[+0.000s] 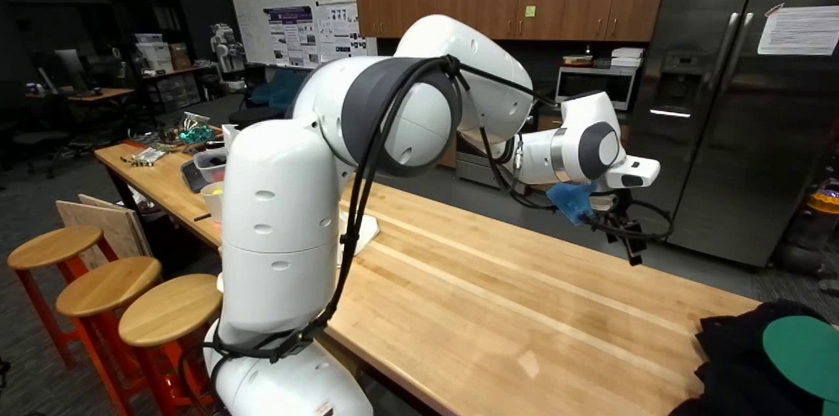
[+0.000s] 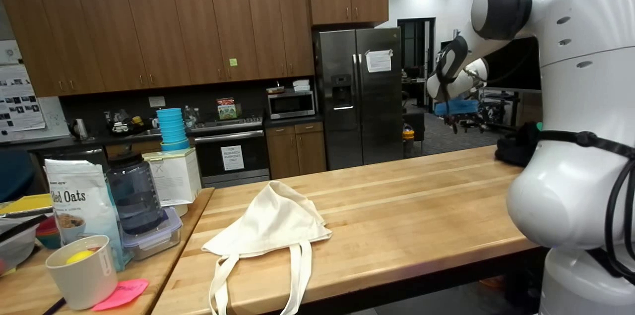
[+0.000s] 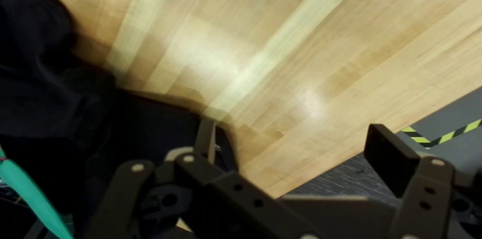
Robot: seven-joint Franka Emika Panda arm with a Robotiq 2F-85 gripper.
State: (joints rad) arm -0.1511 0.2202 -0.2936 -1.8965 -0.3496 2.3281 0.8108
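My gripper point(image 3: 299, 146) stands open, its two dark fingers wide apart with nothing held between them. In an exterior view the gripper point(image 1: 629, 236) hangs in the air over the far right part of the wooden table point(image 1: 524, 298). Nearest to it is a dark cloth heap point(image 3: 49, 84), at the left of the wrist view and partly behind the left finger. A green flat thing point(image 3: 30, 197) shows beside that cloth; in an exterior view the green piece point(image 1: 803, 357) looks rounded. A cream tote bag point(image 2: 273, 220) lies far from the gripper, straps over the table's front edge.
A second table bears a cup point(image 2: 82, 273), an oats bag point(image 2: 84, 206), a dark jar point(image 2: 133, 191) and a lidded container point(image 2: 154, 235). Stools point(image 1: 170, 311) stand beside the tables. A fridge point(image 1: 714, 101) stands behind. In the wrist view the table edge borders dark floor point(image 3: 339, 178).
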